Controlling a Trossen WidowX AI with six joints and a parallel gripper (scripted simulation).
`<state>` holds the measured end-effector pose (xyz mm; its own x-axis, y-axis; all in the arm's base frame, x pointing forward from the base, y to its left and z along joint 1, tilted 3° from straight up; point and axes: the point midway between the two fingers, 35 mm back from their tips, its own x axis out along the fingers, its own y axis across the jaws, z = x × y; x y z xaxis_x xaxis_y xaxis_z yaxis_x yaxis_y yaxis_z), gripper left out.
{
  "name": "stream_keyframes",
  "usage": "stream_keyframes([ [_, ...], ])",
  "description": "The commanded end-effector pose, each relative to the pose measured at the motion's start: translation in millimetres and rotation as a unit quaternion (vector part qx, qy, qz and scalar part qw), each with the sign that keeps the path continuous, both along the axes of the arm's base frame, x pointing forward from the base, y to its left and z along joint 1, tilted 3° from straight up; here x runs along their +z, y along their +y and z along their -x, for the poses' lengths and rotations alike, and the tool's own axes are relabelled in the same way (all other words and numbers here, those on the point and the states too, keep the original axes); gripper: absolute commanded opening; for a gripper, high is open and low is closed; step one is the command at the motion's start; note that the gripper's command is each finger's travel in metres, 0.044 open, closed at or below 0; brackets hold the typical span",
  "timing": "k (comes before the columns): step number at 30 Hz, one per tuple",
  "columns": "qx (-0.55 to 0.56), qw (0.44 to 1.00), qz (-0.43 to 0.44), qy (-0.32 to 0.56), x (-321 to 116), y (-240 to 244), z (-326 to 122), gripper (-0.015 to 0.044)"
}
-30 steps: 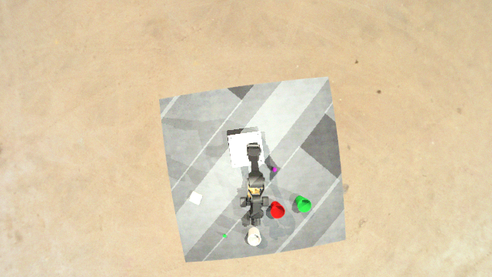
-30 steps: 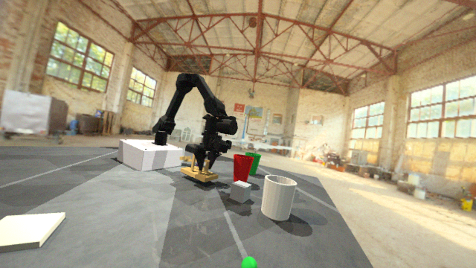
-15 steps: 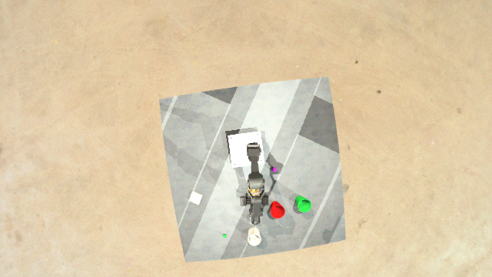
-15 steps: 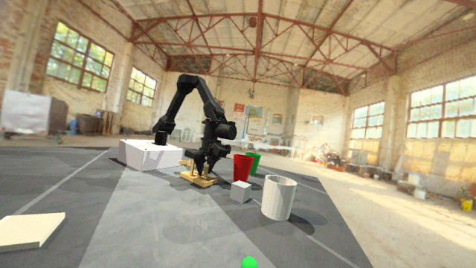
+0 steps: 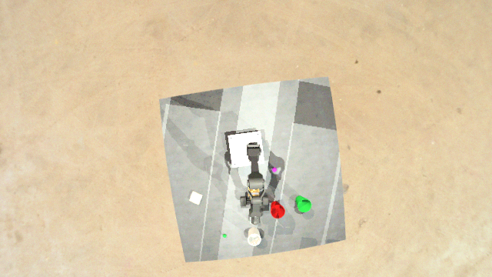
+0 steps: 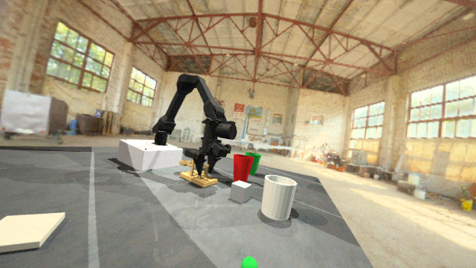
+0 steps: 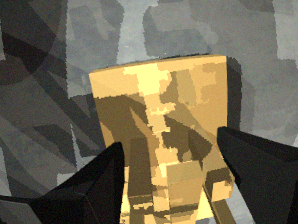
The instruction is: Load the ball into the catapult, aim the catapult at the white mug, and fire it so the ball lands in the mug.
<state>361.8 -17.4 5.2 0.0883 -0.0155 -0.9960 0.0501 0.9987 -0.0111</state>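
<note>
- Pincer (image 5: 255, 201) (image 6: 205, 173) (image 7: 170, 143): fingers apart, straddling the catapult (image 5: 255, 191) (image 6: 198, 180) (image 7: 160, 80) right below.
- White mug (image 5: 254, 237) (image 6: 279, 199): ahead of pincer, upright.
- Magenta ball (image 5: 274, 169): behind pincer, to its left.
- Green ball (image 5: 224, 235) (image 6: 249, 262): ahead, right.
- Red cup (image 5: 277, 210) (image 6: 242, 168): near pincer's left.
</note>
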Motion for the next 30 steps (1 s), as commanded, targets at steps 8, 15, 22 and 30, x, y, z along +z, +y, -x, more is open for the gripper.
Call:
stream_keyframes([
  [8, 0.0, 1.0, 0.0, -0.001, 89, 1, 6, 0.044],
  [15, 0.001, 1.0, 0.0, -0.008, 88, 1, 3, 0.044],
  [22, 0.001, 1.0, 0.001, -0.018, 146, 2, 13, 0.044],
  [30, 0.016, 1.0, -0.003, -0.002, 95, 65, 40, 0.03],
])
